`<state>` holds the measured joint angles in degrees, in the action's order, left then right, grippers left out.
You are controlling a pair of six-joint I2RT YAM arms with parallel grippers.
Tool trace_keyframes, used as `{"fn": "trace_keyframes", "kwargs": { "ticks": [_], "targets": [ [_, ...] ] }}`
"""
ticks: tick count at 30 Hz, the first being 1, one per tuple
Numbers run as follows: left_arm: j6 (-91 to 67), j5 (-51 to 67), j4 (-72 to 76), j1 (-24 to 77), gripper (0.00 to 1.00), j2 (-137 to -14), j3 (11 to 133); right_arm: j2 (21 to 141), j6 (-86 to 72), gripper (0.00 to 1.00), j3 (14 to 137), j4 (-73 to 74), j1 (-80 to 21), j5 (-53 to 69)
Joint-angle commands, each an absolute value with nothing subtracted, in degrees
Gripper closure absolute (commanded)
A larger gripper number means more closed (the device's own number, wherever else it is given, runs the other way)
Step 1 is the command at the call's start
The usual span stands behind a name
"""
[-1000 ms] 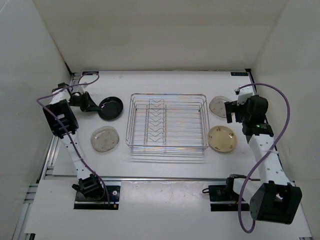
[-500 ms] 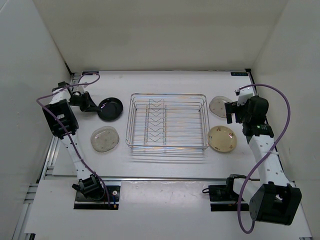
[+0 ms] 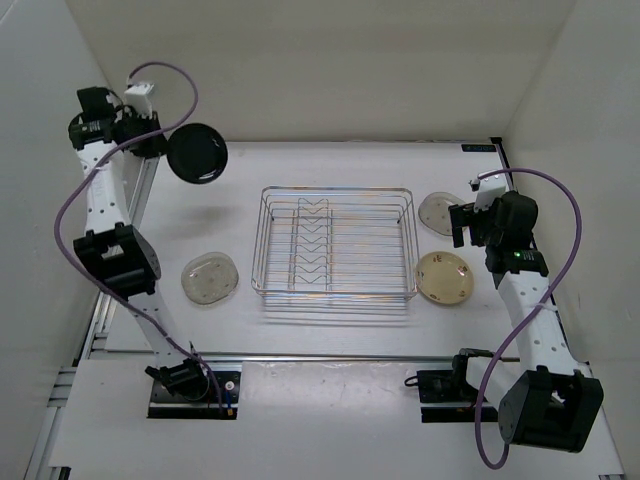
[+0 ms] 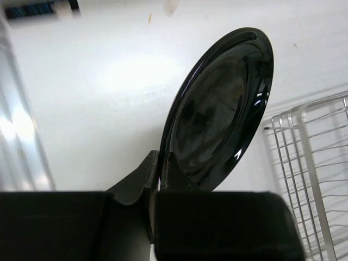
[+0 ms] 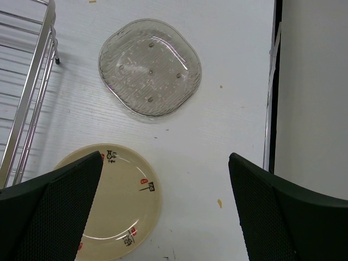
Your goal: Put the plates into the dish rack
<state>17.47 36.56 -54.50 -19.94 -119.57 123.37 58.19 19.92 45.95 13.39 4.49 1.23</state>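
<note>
My left fingers (image 3: 160,148) pinch the black plate (image 3: 197,152) by its rim, aloft over the far-left corner of the bench (image 3: 330,165). Right fingers (image 3: 458,222) wide, empty. Risk: the glossy rim may slip from this edge grip and drop short of the dish rack (image 3: 335,245).

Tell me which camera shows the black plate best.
The left wrist view: the black plate fills much of the frame, tilted on edge, its rim pinched in the left gripper. The top external view shows it small, held aloft at far left. The right wrist view misses it.
</note>
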Motion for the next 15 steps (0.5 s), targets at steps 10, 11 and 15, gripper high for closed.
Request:
{"fn": "trace_keyframes", "kwargs": {
  "ticks": [10,11,15],
  "targets": [
    [46.1,3.9,-40.1,13.0,0.9,-90.8,108.0,57.0,19.5,0.0,45.4,11.8,4.7,3.2],
    [47.9,2.1,-39.5,14.9,0.9,-90.8,107.1,56.5,19.5,0.0,45.4,11.8,4.7,3.2],
    [55.6,-5.2,-34.8,23.5,0.9,-89.5,100.6,56.5,19.5,0.0,45.4,12.3,4.7,3.7]
  ]
}}
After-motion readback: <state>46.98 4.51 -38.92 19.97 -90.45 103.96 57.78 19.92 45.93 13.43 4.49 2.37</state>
